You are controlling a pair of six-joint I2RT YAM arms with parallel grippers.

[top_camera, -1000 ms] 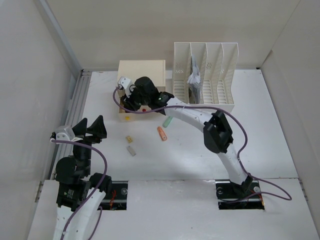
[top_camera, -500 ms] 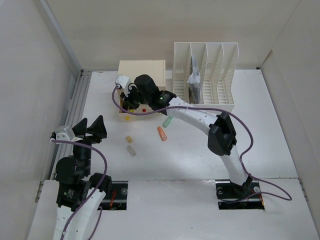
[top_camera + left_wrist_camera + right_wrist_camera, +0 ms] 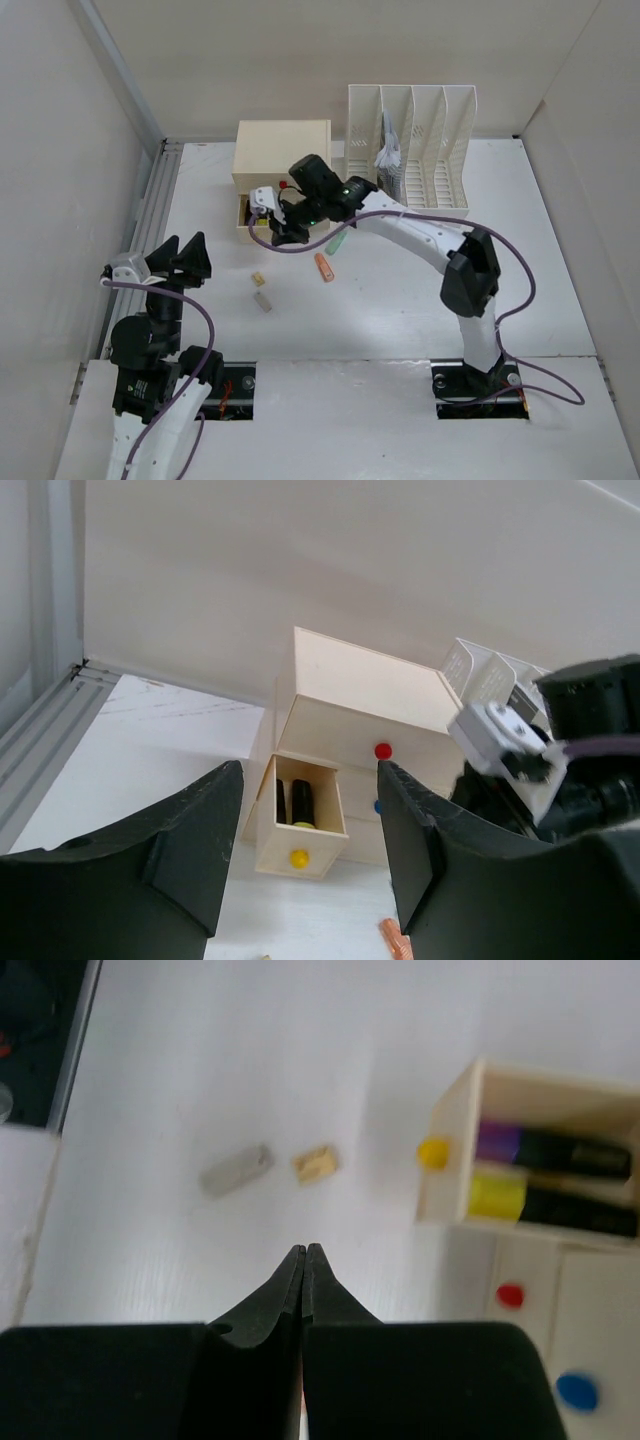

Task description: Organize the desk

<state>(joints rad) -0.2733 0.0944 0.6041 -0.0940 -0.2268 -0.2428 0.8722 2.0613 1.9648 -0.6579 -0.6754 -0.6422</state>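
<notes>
Starts with the desk [image 3: 400, 310]: white, flat, filling the floor of the pale-walled enclosure, railed along its left edge. Carries at the back a white slotted file rack [image 3: 412, 145] and, just beside it on the left, a cream drawer box [image 3: 282, 148]. Shows one drawer [image 3: 325, 852] pulled out at the box's left, yellow knob [image 3: 432, 1152] forward. Holds inside two dark markers [image 3: 585, 1155], one purple-capped, one yellow-capped. Keeps the fronts with the red knob [image 3: 510, 1295] and blue knob [image 3: 576, 1390] shut.

Reaches across to that box with the right gripper [image 3: 303, 1252], jaws pressed tip to tip on nothing, hovering over bare desk just in front of the open drawer. Parks the left gripper [image 3: 180, 255] near the rail, jaws apart and empty, facing the box.

Leaves loose on the desk an orange marker [image 3: 324, 267] and a green marker [image 3: 337, 243] close under the right arm. Leaves also a grey piece [image 3: 236, 1169] and a smaller tan piece [image 3: 315, 1161], near each other but not touching.

Risks most on the next descent: with jaws closed, would likely only push a small piece and send it skidding over the smooth top. Could clip the drawer front or its knob on a swing, hanging so near, and shove the light box. Might set the round markers rolling with a brush of forearm or cable.
</notes>
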